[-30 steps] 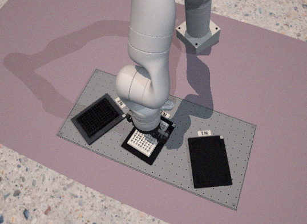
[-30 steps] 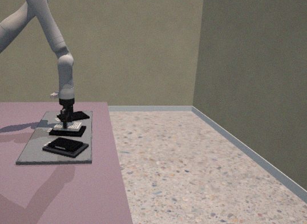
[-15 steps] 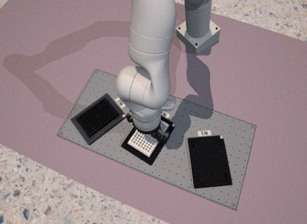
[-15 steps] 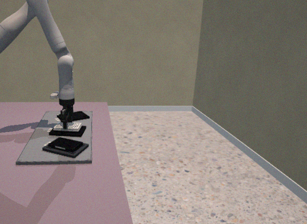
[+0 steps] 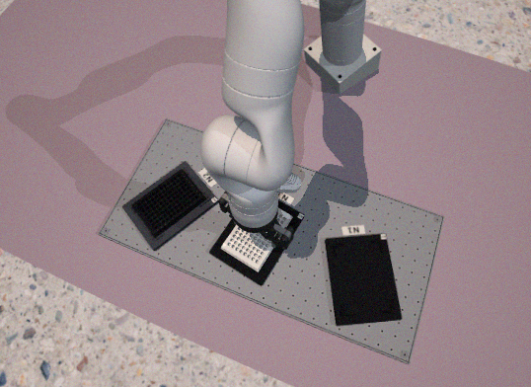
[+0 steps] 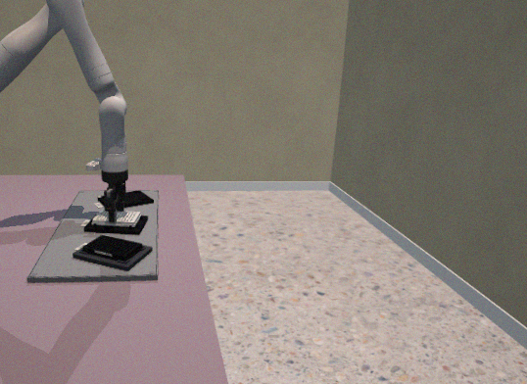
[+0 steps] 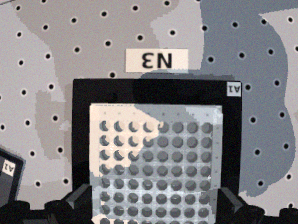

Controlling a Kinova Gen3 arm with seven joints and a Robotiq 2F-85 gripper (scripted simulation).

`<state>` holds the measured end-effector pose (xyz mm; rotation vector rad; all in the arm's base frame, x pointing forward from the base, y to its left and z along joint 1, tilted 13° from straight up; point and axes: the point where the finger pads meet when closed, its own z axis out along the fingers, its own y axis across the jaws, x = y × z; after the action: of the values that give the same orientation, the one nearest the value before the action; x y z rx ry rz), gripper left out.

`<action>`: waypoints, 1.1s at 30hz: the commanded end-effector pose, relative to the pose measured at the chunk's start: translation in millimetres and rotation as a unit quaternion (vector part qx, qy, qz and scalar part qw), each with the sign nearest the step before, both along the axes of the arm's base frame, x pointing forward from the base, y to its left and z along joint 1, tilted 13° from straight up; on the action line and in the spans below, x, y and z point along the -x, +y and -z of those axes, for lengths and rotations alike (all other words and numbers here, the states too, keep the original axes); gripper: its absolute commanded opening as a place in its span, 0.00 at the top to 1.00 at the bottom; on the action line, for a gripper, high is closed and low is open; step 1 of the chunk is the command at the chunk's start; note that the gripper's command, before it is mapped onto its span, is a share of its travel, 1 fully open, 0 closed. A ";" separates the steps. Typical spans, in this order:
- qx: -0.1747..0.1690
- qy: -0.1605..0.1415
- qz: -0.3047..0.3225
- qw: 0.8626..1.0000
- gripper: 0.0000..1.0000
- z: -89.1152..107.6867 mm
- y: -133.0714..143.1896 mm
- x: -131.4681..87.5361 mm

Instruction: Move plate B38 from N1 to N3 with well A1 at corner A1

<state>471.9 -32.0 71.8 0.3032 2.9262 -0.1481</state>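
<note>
1. The gripper (image 7: 154, 211) is pinching the white well plate B38 (image 5: 248, 245), its fingers spread wide across the plate; in the wrist view the dark fingers are pressing the plate's left and right edges at the bottom of the frame.
2. Plate B38 is lying over the black landing nest N3 (image 5: 232, 260) in the lower middle of the top view; from these views I cannot tell whether it is resting on the nest or hanging just above it.
3. In the wrist view the plate is sitting square inside the nest's black border (image 7: 81, 106), with rows of round wells showing across its white face.
4. A white tag (image 7: 157, 60) just above the nest in the wrist view is reading "N3", upside down.
5. A small "A1" mark (image 7: 233, 88) is showing at the upper right corner of the nest in the wrist view.
6. The dark plate B83 (image 5: 169, 201) is sitting on nest N2 (image 5: 157, 241) at the left of the top view, well apart from the gripper.
7. Nest N1 (image 5: 361, 279) is lying bare and black at the lower right of the top view, with an upside-down "N1" tag (image 5: 353, 229) just above it.
8. All three nests are standing on the grey perforated board (image 5: 306, 289).
</note>
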 end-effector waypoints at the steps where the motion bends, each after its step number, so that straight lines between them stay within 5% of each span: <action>1: -0.002 -0.001 0.001 1.000 1.00 2.5 0.6 -1.2; 24: -0.001 0.000 0.000 1.000 1.00 4.9 -0.3 -0.9; 25: -0.001 0.002 0.002 1.000 0.00 3.7 0.2 0.6; 33: -0.001 0.000 0.000 1.000 0.00 3.4 -0.3 -0.7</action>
<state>472.8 -32.5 67.8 0.3030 2.9262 -0.1482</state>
